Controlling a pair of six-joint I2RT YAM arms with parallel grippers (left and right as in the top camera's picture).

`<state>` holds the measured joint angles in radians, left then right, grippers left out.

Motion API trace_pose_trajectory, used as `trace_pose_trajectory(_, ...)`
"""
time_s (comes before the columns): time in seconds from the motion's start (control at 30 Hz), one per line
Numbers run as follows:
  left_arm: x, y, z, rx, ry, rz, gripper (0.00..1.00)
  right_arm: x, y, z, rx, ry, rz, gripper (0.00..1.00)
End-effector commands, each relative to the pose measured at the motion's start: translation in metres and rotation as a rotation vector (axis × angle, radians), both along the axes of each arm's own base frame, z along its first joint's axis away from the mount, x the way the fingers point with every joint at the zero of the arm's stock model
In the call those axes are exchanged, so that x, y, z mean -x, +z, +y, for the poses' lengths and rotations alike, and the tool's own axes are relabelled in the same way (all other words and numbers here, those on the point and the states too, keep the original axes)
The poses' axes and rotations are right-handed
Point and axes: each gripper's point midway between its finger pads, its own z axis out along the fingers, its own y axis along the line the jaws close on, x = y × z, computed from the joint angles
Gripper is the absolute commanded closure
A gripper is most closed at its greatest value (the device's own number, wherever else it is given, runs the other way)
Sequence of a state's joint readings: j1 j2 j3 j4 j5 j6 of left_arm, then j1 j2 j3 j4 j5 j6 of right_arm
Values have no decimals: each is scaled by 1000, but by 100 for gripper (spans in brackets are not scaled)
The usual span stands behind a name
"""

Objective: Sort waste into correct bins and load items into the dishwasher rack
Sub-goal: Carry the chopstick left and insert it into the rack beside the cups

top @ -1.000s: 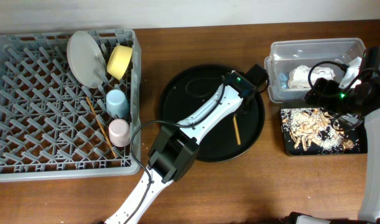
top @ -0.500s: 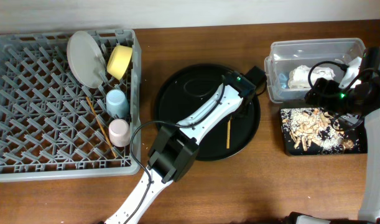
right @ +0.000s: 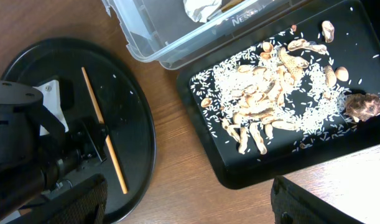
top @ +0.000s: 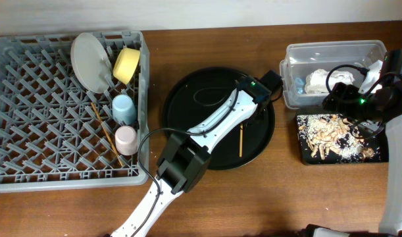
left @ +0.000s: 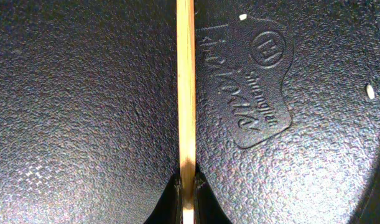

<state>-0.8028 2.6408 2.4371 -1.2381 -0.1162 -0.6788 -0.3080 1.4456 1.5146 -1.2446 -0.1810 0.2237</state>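
Starting close in: a chopstick [left: 186, 93] is pinched tight near its middle by the left gripper [left: 186, 186], seen at the bottom centre of the left wrist view. It is stretched straight up the frame over the pebbled floor of the round black tray [left: 84, 93]. Whether its far end touches cannot be told.

Out at the right of the overhead view, the right gripper [right: 186, 183] is spread wide with nothing in it. It is held above the shallow black tray [right: 239, 165], where food scraps [right: 270, 106] are scattered among rice. Just beyond, at upper right, the napkin [top: 322, 80] is seen inside the clear tub [top: 332, 49].

Far across at the left, the dishwasher rack [top: 29, 131] is loaded. The plate [top: 90, 62] and yellow bowl [top: 126, 64] are propped at its upper right corner, the blue cup [top: 124, 108] and pink cup [top: 127, 138] are set below them, and a second chopstick [top: 105, 131] is laid slantwise beside the cups.
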Motion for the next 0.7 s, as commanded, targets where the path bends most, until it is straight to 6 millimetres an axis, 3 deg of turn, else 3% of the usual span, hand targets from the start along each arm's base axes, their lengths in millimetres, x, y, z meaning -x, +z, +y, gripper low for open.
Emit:
trace_pose_trajectory(0.0, -9, -9, 9, -48, -53, -14, 99, 1, -2, -1, 8, 8, 5, 15)
trace_pose_trajectory(0.07, -16, 7, 6, -39, -110, -41, 99, 1, -2, -1, 8, 8, 5, 15)
trace_pose_trajectory(0.27, -45, 88, 10, 25, -203, -163, 99, 1, -2, -1, 8, 7, 5, 15)
trace_pose_trajectory(0.37, -53, 133, 38, 31, -210, -202, 99, 0, -2, -1, 9, 7, 5, 15)
trace_pose_trajectory(0.5, -64, 173, 91, 37, -127, -226, 99, 0, -2, -1, 8, 8, 5, 15)
trace_pose_trajectory(0.67, -75, 220, 128, 90, -146, -290, 99, 1, -2, -1, 8, 8, 6, 15)
